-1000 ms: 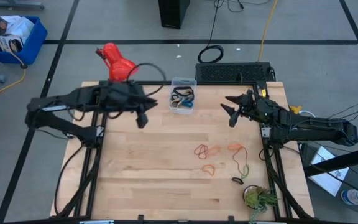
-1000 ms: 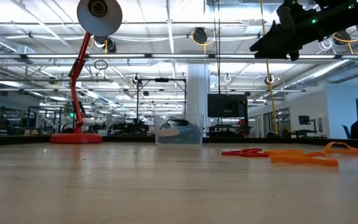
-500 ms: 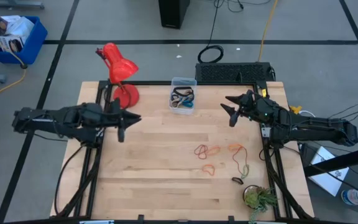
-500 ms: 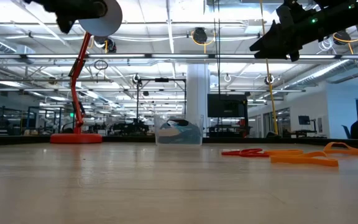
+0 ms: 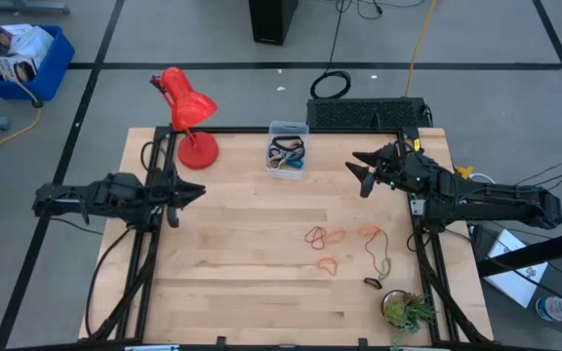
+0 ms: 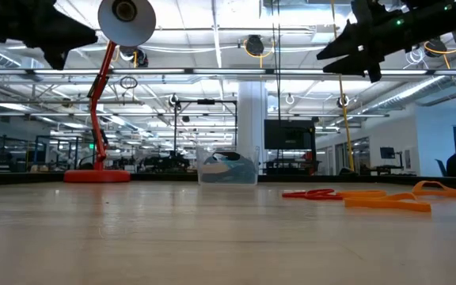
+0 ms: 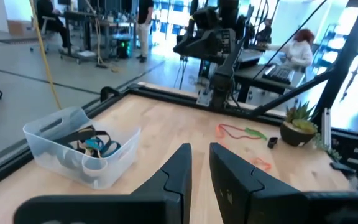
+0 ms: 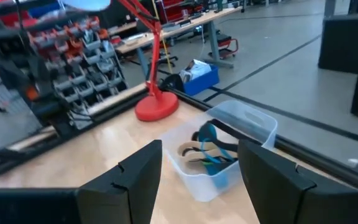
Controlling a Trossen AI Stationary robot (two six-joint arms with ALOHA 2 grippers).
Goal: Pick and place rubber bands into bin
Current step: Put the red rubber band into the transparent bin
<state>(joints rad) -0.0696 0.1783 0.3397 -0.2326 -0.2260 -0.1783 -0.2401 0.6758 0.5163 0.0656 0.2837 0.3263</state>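
Note:
The clear bin (image 5: 287,154) stands at the table's far edge with several rubber bands inside, black, blue and tan; it also shows in the left wrist view as the bin (image 7: 82,152). Loose rubber bands lie flat on the wood at the right: red and orange ones (image 5: 326,237), an orange and olive one (image 5: 377,244), a red one (image 5: 328,264) and a dark one (image 5: 373,283). My left gripper (image 5: 179,195) hangs over the table's left edge, with a narrow empty gap between its fingers. My right gripper (image 5: 362,175) hangs half open and empty, right of the bin.
A red desk lamp (image 5: 185,112) stands at the far left corner. A small potted plant (image 5: 406,310) sits at the near right corner. A black keyboard-like panel (image 5: 367,114) lies behind the far edge. The wood between the two grippers is bare.
My left gripper has drawn back from beside the bin toward the table's left edge and has sunk lower, with nothing in its fingers. My right gripper has stayed in place and rolled a little about its own axis.

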